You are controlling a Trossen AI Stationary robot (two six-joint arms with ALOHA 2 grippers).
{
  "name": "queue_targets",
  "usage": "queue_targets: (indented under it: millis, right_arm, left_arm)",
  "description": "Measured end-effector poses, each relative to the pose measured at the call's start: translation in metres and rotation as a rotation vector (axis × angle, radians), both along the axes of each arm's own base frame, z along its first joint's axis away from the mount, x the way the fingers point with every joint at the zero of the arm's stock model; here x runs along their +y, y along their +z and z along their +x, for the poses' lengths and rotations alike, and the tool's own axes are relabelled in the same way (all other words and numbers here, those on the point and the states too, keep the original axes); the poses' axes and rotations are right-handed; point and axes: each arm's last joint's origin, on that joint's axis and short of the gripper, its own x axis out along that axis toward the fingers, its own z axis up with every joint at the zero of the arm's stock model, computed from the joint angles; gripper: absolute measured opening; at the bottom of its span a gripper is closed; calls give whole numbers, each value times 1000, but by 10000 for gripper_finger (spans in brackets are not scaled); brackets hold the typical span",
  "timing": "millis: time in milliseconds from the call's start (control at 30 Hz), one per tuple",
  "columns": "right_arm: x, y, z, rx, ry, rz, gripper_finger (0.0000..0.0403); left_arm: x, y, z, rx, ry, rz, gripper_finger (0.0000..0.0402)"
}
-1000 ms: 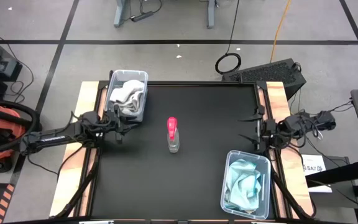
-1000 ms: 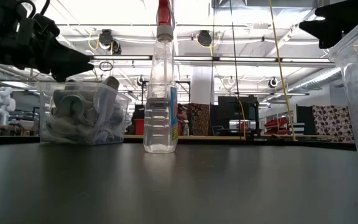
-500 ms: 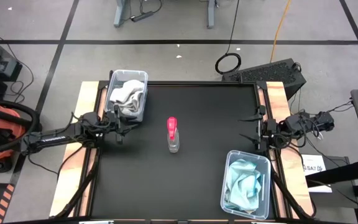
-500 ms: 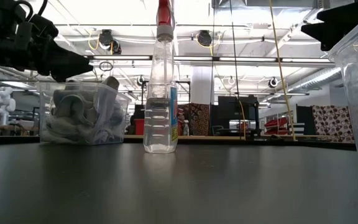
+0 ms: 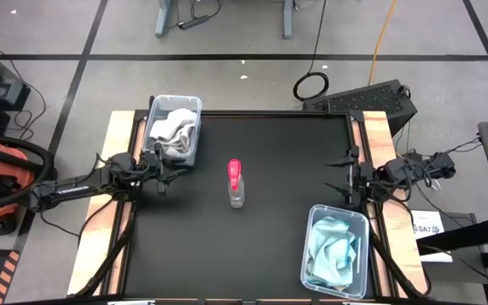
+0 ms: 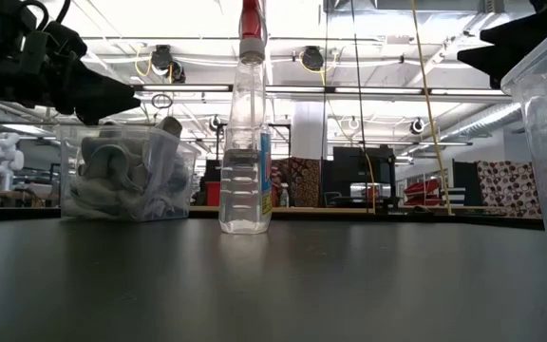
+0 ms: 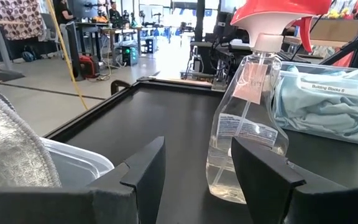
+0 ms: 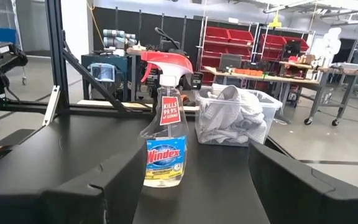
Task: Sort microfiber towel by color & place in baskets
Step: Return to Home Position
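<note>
High: fluffy grey towels (image 5: 174, 129) in clear rounded bin (image 5: 148, 127), far left; crumpled blue towels (image 5: 333, 252) in near-right bin (image 5: 364, 247); pink-capped spray bottle (image 5: 236, 188) mid black surface (image 5: 269, 246). Left gripper (image 5: 169, 169) beside that far-left bin, right gripper (image 5: 343, 176) at right edge. Wrists: both part open.

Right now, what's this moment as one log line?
grey towels in left basket | blue towels in right basket | spray bottle mid-table | left gripper open, left edge | right gripper open, right edge

- Black table (image 5: 269, 144) had wooden strips along both sides.
- Clear bin (image 5: 174, 98) sat at its far left corner.
- Second bin (image 5: 361, 254) sat near right.
- Red-topped spray bottle (image 5: 236, 188) stood upright mid-table, well apart from both.
</note>
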Motion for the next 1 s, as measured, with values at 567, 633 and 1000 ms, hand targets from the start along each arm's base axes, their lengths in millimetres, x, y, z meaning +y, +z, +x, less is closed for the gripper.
queue_targets:
  millis: [567, 633, 1000]
  right_arm:
    - [3, -19, 5, 73, 30, -39, 269]
    - [3, -26, 8, 88, 30, -33, 269]
    - [4, -29, 9, 93, 58, -71, 253]
  left_arm:
    - [0, 0, 0, 1, -1, -30, 190]
    - [0, 0, 0, 0, -1, -32, 190]
    - [0, -1, 0, 2, -1, -27, 190]
